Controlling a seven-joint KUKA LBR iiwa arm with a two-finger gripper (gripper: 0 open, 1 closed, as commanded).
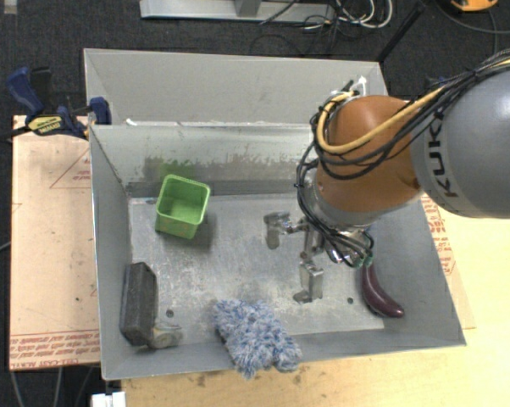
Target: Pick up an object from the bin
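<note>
Camera view, picking from the bin (238,155): my end effector (293,255) hangs over bare floor near the bin's middle, its fingers spread apart with nothing between them; no object is yet singled out by contact. The nearest candidates are the purple aubergine-shaped toy (380,293), lying just beside my wrist toward the right wall, and the blue fluffy cloth (253,337), heaped against the wall at the view's lower edge; the green square cup (182,206) stands mouth-up at the far left, and the dark grey block (138,302) lies along the left wall, both well apart from me. To do this step well, I judge that I should centre over one object before descending; the aubergine looks smooth and curved, so I should straddle its narrow axis and close across its thickest part; the cloth looks forgiving, yet may slip out; the wall beside either calls for a vertical approach.
</note>
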